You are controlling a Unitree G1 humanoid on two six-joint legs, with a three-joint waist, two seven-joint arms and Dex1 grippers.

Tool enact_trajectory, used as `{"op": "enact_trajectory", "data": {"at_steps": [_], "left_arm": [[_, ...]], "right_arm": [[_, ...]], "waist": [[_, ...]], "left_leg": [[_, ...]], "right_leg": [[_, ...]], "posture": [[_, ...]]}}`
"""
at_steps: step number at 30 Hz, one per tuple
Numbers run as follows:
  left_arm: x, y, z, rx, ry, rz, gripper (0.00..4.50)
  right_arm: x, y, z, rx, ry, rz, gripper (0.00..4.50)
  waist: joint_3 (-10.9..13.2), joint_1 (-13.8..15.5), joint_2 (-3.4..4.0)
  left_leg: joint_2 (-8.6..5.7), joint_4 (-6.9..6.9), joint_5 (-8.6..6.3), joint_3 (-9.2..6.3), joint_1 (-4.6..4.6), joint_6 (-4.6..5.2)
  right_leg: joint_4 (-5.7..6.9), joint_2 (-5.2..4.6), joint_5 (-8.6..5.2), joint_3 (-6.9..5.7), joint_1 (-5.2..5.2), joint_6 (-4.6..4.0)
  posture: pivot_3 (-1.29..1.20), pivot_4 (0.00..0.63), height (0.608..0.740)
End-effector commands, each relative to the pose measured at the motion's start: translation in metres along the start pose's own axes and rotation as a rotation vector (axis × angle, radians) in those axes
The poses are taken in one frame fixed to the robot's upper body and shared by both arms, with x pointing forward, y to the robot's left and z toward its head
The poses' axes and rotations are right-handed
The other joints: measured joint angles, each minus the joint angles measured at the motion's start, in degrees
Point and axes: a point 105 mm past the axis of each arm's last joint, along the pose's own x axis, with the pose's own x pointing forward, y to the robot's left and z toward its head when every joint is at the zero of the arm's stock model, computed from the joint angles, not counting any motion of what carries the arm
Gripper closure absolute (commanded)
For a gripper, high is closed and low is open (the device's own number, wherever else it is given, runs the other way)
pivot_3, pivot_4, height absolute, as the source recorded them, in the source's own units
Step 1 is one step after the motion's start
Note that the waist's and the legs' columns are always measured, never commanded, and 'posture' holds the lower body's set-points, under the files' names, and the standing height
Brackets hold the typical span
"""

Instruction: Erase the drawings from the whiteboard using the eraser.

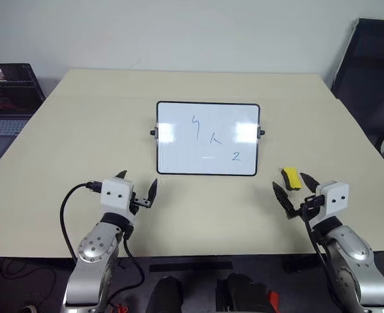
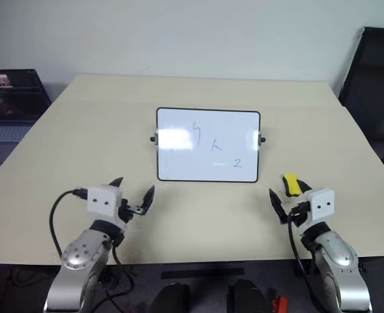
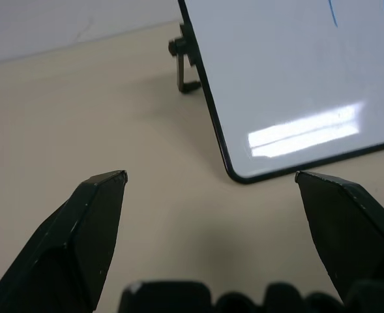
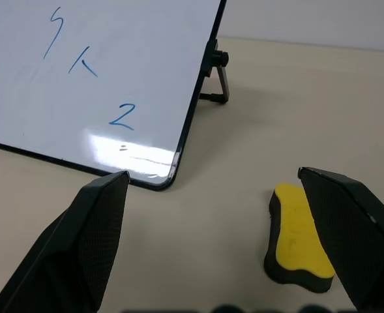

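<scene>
Nearest, both arms are hovering level over the table's [image 1: 61,143] front edge. Left gripper [image 1: 136,189] is standing wide, holding nothing; right gripper [image 1: 296,189] is gaping wide too, aimed so the eraser [image 1: 291,178] is lying just ahead between its fingers, likely lined up for pickup. Beyond, the whiteboard [image 1: 178,156] is leaning on its stand, drawings [image 1: 212,138] facing the robot, unerased.

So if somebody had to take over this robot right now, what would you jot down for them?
Left hand: open, empty, hovering in front of the whiteboard's near left corner.
Right hand: open, empty, just behind the eraser.
Whiteboard: propped at a tilt mid-table.
Eraser: lying on the table, off the board's near right corner.
Done: nothing yet; the drawings are all there.
Left: pick up the eraser, wipe off the squiggle, the caret and the "2".
</scene>
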Motion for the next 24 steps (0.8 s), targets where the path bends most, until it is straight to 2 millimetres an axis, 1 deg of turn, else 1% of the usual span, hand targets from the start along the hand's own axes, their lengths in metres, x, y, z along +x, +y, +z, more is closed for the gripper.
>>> {"op": "enact_trajectory", "data": {"at_steps": [1,4,6,8,10,13,17,21,22,24], "left_arm": [[0.002,-0.006,0.014,0.016,-0.045,-0.042,0.0],[0.002,-0.008,0.014,0.031,-0.048,-0.066,0.0],[0.001,-0.008,0.016,0.01,-0.048,-0.072,0.0],[-0.001,-0.014,0.015,0.002,-0.043,-0.12,0.0],[-0.001,-0.017,0.013,0.003,-0.039,-0.144,0.0],[-0.003,-0.015,0.015,0.01,-0.051,-0.155,0.0],[-0.006,-0.011,0.017,0.039,-0.069,-0.204,0.0],[-0.004,-0.012,0.022,0.063,-0.088,-0.266,0.0],[-0.004,-0.008,0.024,0.068,-0.094,-0.281,0.0],[-0.004,-0.007,0.028,0.063,-0.1,-0.323,0.0]], "right_arm": [[-0.002,-0.001,0.013,-0.006,-0.04,-0.004,0.05],[-0.005,-0.005,0.016,0.028,-0.047,-0.056,0.05],[-0.007,0.003,0.024,0.029,-0.06,-0.034,0.05],[-0.01,0.009,0.028,0.03,-0.061,-0.022,0.05],[-0.015,0.008,0.031,0.035,-0.058,-0.036,0.05],[-0.019,0.011,0.034,0.039,-0.05,-0.036,0.05],[-0.014,0.02,0.034,0.035,-0.03,-0.007,0.05],[-0.012,0.017,0.033,0.051,0.0,-0.027,0.05],[-0.011,0.022,0.033,0.053,0.005,-0.024,0.05],[-0.01,0.028,0.038,0.052,0.0,0.005,0.05]], "waist": [[0.0,-0.01,0.0],[0.01,-0.01,0.01],[0.03,-0.01,0.05],[0.04,-0.01,0.07],[0.04,-0.02,0.07],[0.05,-0.01,0.06],[0.05,-0.12,0.07],[0.06,-0.07,0.08],[0.06,-0.07,0.08],[0.07,-0.06,0.1]], "left_leg": [[0.0,0.0,0.0,-0.01,0.0,0.0],[-0.01,0.01,0.0,0.0,0.0,0.0],[0.0,0.0,-0.01,0.0,0.0,-0.01],[0.0,-0.03,-0.03,0.0,-0.01,-0.02],[0.01,-0.06,-0.05,-0.03,-0.01,-0.06],[0.01,-0.05,-0.09,-0.02,-0.01,-0.09],[0.02,-0.05,-0.1,-0.02,0.0,-0.09],[0.02,-0.05,-0.1,-0.02,0.0,-0.09],[0.01,-0.05,-0.11,-0.01,-0.01,-0.09],[0.03,-0.07,-0.11,-0.03,-0.01,-0.1]], "right_leg": [[0.0,0.0,0.0,0.0,0.0,0.0],[0.0,0.0,0.0,0.01,0.01,0.0],[0.0,0.0,-0.02,0.01,-0.01,-0.02],[0.0,0.0,-0.04,0.0,-0.03,-0.03],[0.0,0.0,-0.09,-0.02,-0.02,-0.05],[0.0,0.0,-0.13,-0.02,-0.02,-0.05],[0.0,0.0,-0.14,-0.01,-0.02,-0.06],[-0.01,-0.01,-0.15,-0.01,-0.04,-0.07],[-0.01,-0.02,-0.15,-0.01,-0.04,-0.07],[-0.01,-0.02,-0.16,-0.02,-0.06,-0.1]], "posture": [[0.0,0.15,0.74],[0.0,0.15,0.74],[0.0,0.15,0.74],[0.0,0.15,0.74],[0.0,0.15,0.74],[0.0,0.15,0.74],[0.0,0.15,0.74],[0.0,0.15,0.74],[0.0,0.15,0.74],[0.0,0.15,0.74]]}}
